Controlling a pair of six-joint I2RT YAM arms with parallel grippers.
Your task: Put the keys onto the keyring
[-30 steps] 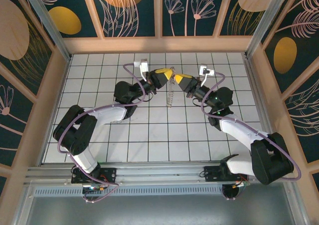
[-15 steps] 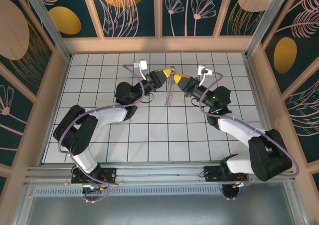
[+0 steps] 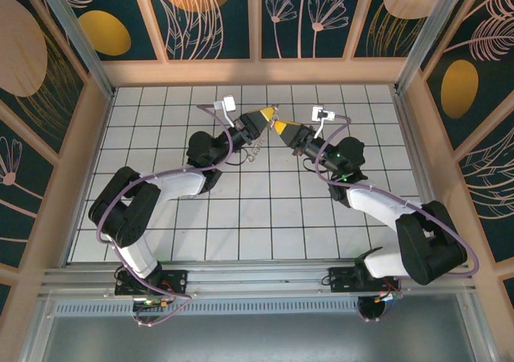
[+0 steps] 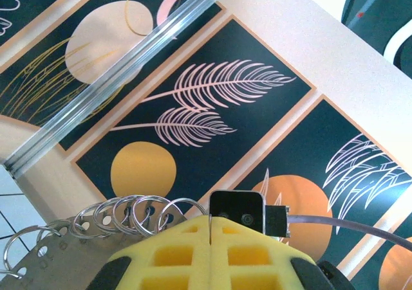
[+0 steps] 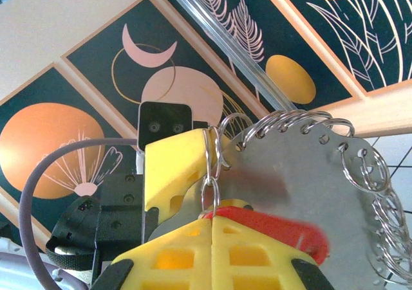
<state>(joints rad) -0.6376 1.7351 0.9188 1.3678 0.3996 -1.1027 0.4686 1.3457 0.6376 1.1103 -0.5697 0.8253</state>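
The keyring [image 5: 302, 168] is a flat silvery disc with several wire rings along its rim; its rings [image 4: 122, 214] curl just left of my left fingers. My left gripper [image 4: 211, 218] is shut on the disc's thin edge. From above, that gripper [image 3: 269, 110] holds the keyring [image 3: 252, 147] in the air over the far middle tiles. My right gripper [image 5: 212, 218] is shut, with the red head of the key [image 5: 283, 229] loose behind its fingertips. A small wire loop [image 5: 209, 190] rises from the key and links into a ring at the disc's rim. The two grippers nearly touch, the right gripper [image 3: 276, 122] tip to tip with the left.
White tiled floor [image 3: 257, 217] spreads below both arms, fenced by wooden rails and dark patterned panels [image 3: 217, 17] at the back and sides. Purple cables loop from each wrist. The left gripper's yellow finger [image 5: 170, 164] crowds the right wrist view.
Both grippers have barely moved, staying tip to tip. The keyring, which hung straight down between them, now sits shorter and swung left under the left gripper.
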